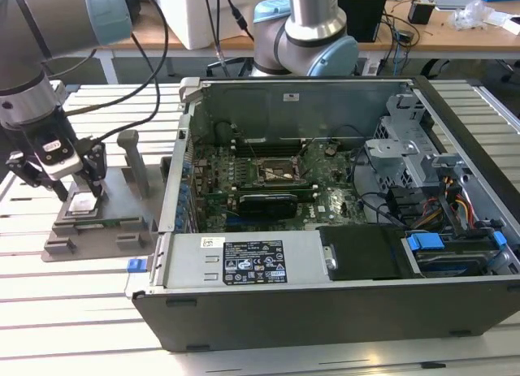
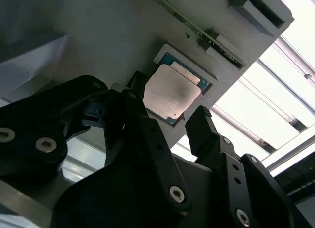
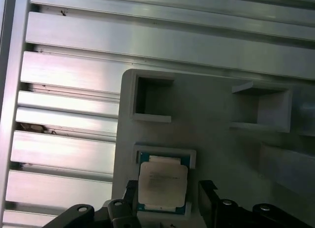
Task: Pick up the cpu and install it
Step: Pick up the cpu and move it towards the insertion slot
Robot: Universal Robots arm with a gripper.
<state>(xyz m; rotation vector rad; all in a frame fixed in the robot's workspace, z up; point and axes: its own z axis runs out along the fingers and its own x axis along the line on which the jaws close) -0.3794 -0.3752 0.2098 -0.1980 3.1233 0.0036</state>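
Silvery cpu (image 3: 163, 184) — print unreadable — lies between the spread pincer (image 3: 169, 187)

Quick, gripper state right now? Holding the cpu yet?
Gripper: open, fingers either side of the cpu, which lies in the grey fixture.

- The gripper (image 1: 79, 192) had its fingers (image 3: 207, 197) spread astride the cpu (image 3: 162, 184), each tip close beside an edge.
- The recess rim of the grey fixture (image 3: 216, 139) hemmed the chip between the fingers.
- An upright post (image 1: 132, 161) rose near one finger's outer side; the computer case (image 1: 175, 201) wall stood beyond it.
- Outside the other finger, the slatted table (image 1: 49, 311) lay open.
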